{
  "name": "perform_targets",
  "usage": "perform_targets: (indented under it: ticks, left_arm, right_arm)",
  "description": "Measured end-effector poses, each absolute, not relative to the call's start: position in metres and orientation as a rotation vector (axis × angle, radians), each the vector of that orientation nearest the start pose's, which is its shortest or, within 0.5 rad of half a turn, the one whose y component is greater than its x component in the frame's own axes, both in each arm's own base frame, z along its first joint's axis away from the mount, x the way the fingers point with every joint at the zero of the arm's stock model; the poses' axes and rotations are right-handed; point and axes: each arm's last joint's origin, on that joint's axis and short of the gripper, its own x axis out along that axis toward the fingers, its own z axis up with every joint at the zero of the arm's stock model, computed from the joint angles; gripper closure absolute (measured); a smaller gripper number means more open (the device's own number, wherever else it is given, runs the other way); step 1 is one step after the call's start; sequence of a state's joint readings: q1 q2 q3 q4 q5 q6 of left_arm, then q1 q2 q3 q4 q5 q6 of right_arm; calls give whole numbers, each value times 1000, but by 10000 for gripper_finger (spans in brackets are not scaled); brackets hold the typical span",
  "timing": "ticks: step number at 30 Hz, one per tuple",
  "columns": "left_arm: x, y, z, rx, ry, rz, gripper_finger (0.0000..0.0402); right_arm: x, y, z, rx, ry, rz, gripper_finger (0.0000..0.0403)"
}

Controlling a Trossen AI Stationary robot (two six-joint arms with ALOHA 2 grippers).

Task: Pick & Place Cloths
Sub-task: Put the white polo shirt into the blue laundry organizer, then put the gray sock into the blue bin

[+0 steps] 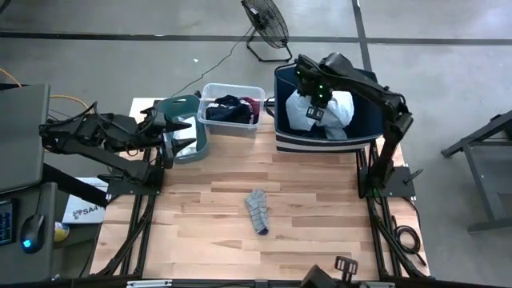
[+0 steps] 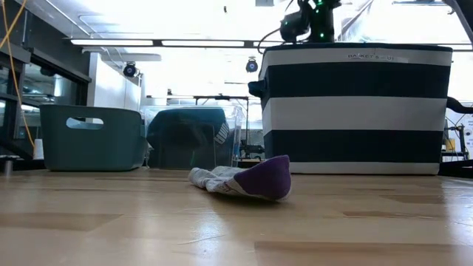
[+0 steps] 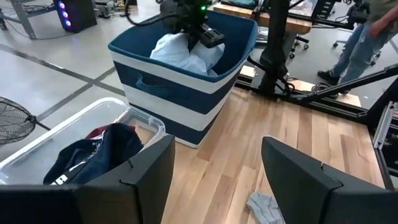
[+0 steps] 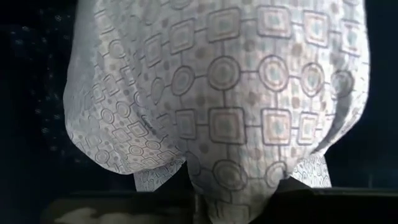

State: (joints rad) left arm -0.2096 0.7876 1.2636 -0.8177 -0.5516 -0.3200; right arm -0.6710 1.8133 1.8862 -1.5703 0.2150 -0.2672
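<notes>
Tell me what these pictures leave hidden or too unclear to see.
- Right gripper: over the striped bin; in its wrist view the pale patterned cloth fills the picture, hiding its fingertips.
- Striped bin's inside: hidden by its own wall in the low view.
- Teal bin: the left gripper covers part of it from above.
- Clear bin: the dark clothes lie bundled, so a count is impossible.

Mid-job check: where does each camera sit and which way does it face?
High: overhead, looking down on the table and both arms.
Low: table-top height, facing the sock and striped bin.
Left wrist: past its open fingers toward that bin.
Right wrist: pressed against the pale-blue cloth.
High and left wrist share the right gripper gripping that cloth.
</notes>
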Motion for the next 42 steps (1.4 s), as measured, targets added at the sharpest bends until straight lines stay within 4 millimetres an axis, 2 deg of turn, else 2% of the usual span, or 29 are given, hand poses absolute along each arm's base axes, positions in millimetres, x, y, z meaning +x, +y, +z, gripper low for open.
perform_targets:
  ticks: [6, 11, 24, 28, 32, 42]
  left_arm:
    - [112, -9, 423, -188, 289, 341, 167]
    - [112, -10, 423, -191, 299, 316, 167]
    - [112, -11, 419, -182, 338, 303, 167]
    - [118, -12, 418, -172, 358, 301, 167]
    - [134, -16, 412, -129, 410, 299, 167]
    - [199, -32, 380, -63, 628, 235, 167]
  right_arm:
    - [265, -218, 324, 196, 1605, -459, 376]
    - [266, -218, 322, 233, 1599, -471, 369]
    - [265, -215, 326, 539, 1482, -614, 197]
    - [258, -209, 339, 653, 1401, -626, 171]
    - [248, -200, 356, 679, 1332, -663, 166]
    - [203, -149, 418, 672, 1083, -720, 165]
